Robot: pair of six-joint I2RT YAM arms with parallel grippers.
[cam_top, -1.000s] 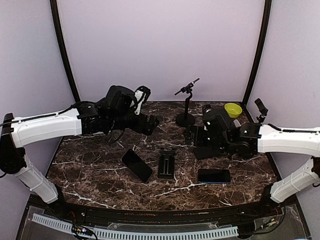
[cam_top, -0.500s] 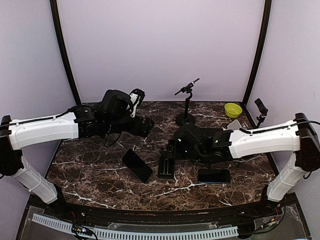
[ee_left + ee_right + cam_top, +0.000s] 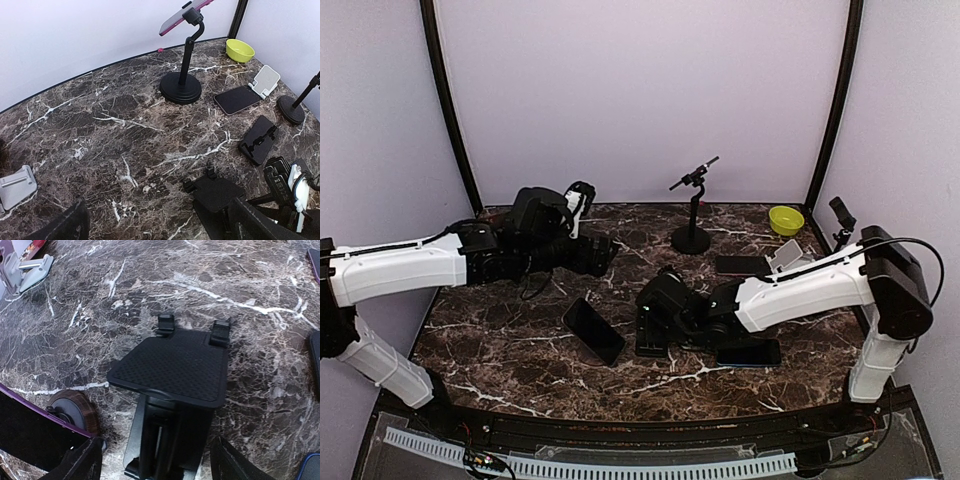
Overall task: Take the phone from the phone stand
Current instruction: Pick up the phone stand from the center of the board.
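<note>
The step in hand is the approach: no phone is held yet. The right jaws stand apart, their fingers [image 3: 82, 460] framing the bottom of the right wrist view. They hang over the empty black stand [image 3: 172, 367] near the middle of the bench [image 3: 520, 360]. Nothing is between them but that stand's ribbed plate below.

Several phones are about, so which one is meant is a judgement. The likeliest is the propped phone [image 3: 593, 330], just beside the black stand on its 9 o'clock side. It tilts up off the bench and seems to lean on a round-based stand [image 3: 70, 409]. Only part of that stand's wooden foot shows, so the way it cradles the phone cannot be told.

A clamped phone [image 3: 181, 16] sits high on the gooseneck stand [image 3: 692, 215] at the bench's 12 o'clock end, well apart from both arms. A flat phone [image 3: 748, 352] lies at about 4 o'clock of the black stand, on no stand at all.

The left jaws are spread wide and empty. They hover at about 10 o'clock of the bench's middle, near the propped phone's far end but not touching it.

The next move probably calls for the right jaws to carry on toward 9 o'clock, past the black stand. They would then straddle the propped phone across its narrow width and close on its edges. The lift should follow the phone's own slope, so that the foot is not dragged along. The left jaws could pin that foot if it shifts.
</note>
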